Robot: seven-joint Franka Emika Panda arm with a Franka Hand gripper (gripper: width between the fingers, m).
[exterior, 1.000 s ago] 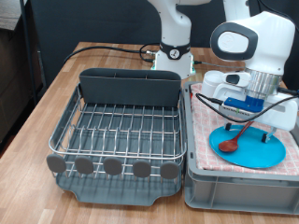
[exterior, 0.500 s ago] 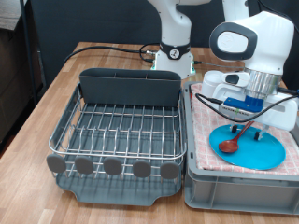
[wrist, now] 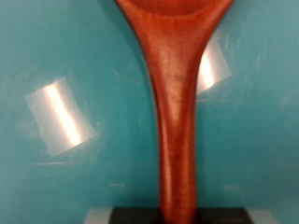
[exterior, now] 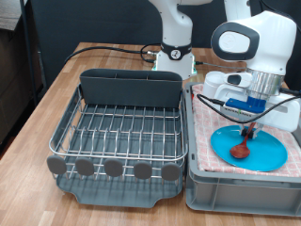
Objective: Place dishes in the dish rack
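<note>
The slim brown wooden spoon [exterior: 243,147] stands tilted over the round bright-blue plate [exterior: 270,151], bowl end down near the plate, handle up in my gripper [exterior: 250,128]. The gripper is shut on the handle. In the wrist view the spoon [wrist: 176,112] runs from its bowl to the dark finger edge, with the plate [wrist: 65,65] behind it. The plate lies on checked cloth at the exterior view's right. The silver wire dish rack [exterior: 118,132] stands at the exterior view's left with no dishes showing in it. The white mug is out of view.
The plate rests in a light grey bin [exterior: 240,193] lined with pink-and-white checked cloth [exterior: 207,132], right beside the rack. Both stand on a wooden table [exterior: 56,89]. A white robot base [exterior: 175,52] and cables sit behind the rack.
The gripper fingers, earlier spread on either side of the spoon handle, have closed on it. The spoon has swung from lying slanted on the plate to a steeper tilt, its bowl shifted right.
</note>
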